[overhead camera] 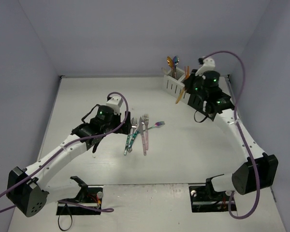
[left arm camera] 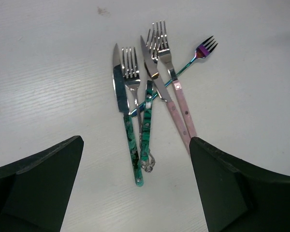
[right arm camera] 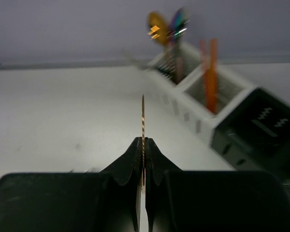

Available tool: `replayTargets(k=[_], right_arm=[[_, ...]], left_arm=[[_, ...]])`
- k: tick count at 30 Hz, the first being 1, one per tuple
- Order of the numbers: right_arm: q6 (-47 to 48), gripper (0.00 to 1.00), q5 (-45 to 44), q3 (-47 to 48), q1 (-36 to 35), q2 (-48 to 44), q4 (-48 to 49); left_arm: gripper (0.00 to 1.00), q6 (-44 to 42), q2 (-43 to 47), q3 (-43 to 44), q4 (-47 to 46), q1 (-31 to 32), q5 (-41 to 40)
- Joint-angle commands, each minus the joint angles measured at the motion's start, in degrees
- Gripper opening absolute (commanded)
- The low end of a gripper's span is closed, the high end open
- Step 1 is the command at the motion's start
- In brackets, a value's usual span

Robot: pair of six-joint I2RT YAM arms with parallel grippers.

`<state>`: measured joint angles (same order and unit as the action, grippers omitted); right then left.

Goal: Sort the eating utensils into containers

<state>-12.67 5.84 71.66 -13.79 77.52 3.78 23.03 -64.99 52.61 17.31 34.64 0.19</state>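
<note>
Pinches a thin copper-orange utensil (right arm camera: 143, 116) edge-on in the tightly clenched right gripper (right arm camera: 143, 142), near the white caddy (overhead camera: 171, 86) with spoons (overhead camera: 171, 62) standing in it, and holds the left gripper (left arm camera: 136, 138) spread wide and empty above the crossed forks and knives (left arm camera: 150, 92) lying on the table (left arm camera: 48, 72).

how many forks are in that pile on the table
4: an all-silver fork leftmost, a silver-tined fork with a green marbled handle and a silver-tined fork with a pink handle in the middle, and a small iridescent purple fork rightmost. None seems hidden.
</note>
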Motion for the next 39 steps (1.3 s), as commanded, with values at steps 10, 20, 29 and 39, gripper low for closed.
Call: replayTargets(k=[10, 20, 29, 39], right_arm=[[8.30, 0.00, 2.65, 19.30, 19.02, 14.45, 6.50], [8.50, 0.00, 8.21, 22.56, 20.65, 25.07, 7.29], [7.84, 0.00, 14.34, 21.61, 20.65, 31.94, 7.64], [7.47, 0.12, 19.55, 21.11, 20.73, 34.52, 6.73]], left_arm=[[0.91, 4.78, 1.69, -1.90, 8.37, -1.72, -1.94], [0.91, 5.50, -0.09, -2.18, 9.41, -1.80, -0.74], [0.91, 4.76, -2.48, -1.82, 8.74, -1.77, -0.11], [0.90, 2.28, -3.18, -0.95, 8.39, -1.77, 4.23]])
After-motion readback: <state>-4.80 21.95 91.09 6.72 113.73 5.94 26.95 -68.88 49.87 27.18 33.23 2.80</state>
